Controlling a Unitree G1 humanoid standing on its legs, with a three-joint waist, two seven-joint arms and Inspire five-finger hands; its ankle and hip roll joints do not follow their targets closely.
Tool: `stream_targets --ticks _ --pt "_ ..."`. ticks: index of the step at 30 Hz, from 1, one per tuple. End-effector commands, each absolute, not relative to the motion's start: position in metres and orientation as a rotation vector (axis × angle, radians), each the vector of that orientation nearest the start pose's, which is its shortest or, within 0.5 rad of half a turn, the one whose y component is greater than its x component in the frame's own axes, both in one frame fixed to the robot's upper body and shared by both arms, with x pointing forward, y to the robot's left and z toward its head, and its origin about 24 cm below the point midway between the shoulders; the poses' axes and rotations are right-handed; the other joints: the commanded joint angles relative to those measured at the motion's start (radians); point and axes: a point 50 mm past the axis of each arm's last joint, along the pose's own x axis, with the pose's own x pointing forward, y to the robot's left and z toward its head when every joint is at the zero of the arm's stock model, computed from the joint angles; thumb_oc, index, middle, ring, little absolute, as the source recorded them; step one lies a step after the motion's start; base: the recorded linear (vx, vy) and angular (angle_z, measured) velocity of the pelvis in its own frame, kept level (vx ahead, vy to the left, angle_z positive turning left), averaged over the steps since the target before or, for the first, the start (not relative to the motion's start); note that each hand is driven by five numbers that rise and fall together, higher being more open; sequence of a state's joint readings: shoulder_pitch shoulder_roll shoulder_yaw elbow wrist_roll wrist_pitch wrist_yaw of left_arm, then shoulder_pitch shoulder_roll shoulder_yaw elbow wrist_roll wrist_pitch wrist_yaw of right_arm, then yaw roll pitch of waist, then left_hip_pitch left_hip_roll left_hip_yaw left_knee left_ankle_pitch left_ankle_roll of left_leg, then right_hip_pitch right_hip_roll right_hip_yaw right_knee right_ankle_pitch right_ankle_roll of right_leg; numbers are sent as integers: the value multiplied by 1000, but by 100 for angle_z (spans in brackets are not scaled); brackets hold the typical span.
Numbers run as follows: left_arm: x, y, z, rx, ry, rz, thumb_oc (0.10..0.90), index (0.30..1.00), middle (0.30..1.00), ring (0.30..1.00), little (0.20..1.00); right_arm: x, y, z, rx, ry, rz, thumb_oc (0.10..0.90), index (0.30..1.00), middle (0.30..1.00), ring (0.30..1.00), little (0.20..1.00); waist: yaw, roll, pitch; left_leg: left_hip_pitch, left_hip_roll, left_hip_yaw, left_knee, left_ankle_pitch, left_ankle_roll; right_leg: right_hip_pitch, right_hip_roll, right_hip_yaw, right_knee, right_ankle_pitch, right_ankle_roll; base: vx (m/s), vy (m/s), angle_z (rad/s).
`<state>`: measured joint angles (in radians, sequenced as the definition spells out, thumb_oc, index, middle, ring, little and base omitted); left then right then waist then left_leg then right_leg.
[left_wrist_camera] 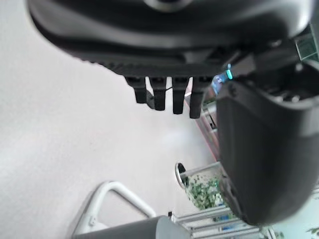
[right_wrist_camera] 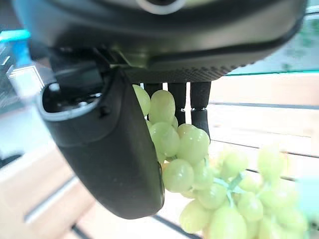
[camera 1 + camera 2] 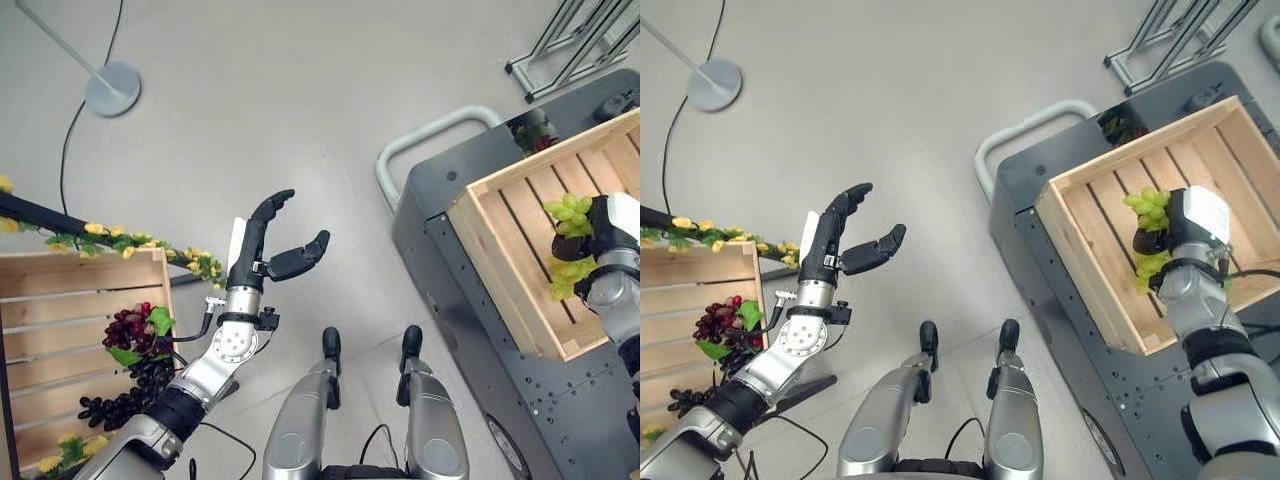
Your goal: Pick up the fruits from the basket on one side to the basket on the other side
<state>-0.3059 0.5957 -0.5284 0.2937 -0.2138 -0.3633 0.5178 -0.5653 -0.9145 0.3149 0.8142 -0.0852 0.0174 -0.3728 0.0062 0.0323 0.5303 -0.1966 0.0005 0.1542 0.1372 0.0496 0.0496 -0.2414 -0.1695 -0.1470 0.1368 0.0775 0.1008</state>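
While the right hand [image 3: 1192, 232] hangs over the slatted floor of the right-hand crate [image 3: 1087, 262], its thumb and fingers are curled round a bunch of green grapes [image 2: 192, 164], held just above the boards, apparently so it can be lifted out. That crate rests on a dark cart [image 3: 1040, 300], which puts it within easy reach. On the left, the other crate [image 3: 60, 330] holds dark purple grapes [image 3: 135, 330]. Between the two, the left hand [image 3: 268, 250] is raised over the floor, fingers spread and empty, clear of both baskets.
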Motion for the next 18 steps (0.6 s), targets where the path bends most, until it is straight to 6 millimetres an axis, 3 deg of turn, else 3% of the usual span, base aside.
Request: stream_targets --ticks 1,7,9,14,18 --pt "285 180 83 226 -332 63 800 900 900 900 900 303 -391 191 -1065 -85 -761 400 300 300 300 300 -14 -40 -123 34 6 29 151 -147 -18 76 29 -27 73 -51 -55 119 56 -8" --pt "274 185 55 239 -188 11 800 900 900 900 900 292 -381 182 -965 -153 -691 400 300 300 300 300 -33 -62 -216 135 15 23 98 -148 -24 179 45 -9 22 -60 -57 163 21 -10" --pt "269 184 49 274 -161 -29 800 900 900 900 900 292 -372 184 -916 -197 -639 400 300 300 300 300 -39 -67 -269 174 17 15 34 -119 -32 205 53 4 -23 -42 -51 188 21 -10" --pt "272 176 53 326 -174 -139 800 900 900 900 900 301 -339 196 -770 -312 -496 400 300 300 300 300 -50 -63 -360 246 29 5 -97 -70 -49 248 66 21 -115 -2 -35 122 10 -7" --pt "275 172 57 336 -196 -209 800 900 900 900 900 305 -316 207 -698 -399 -403 400 300 300 300 300 -49 -59 -393 273 36 -5 -166 -42 -59 271 70 20 -171 21 -27 43 2 3"
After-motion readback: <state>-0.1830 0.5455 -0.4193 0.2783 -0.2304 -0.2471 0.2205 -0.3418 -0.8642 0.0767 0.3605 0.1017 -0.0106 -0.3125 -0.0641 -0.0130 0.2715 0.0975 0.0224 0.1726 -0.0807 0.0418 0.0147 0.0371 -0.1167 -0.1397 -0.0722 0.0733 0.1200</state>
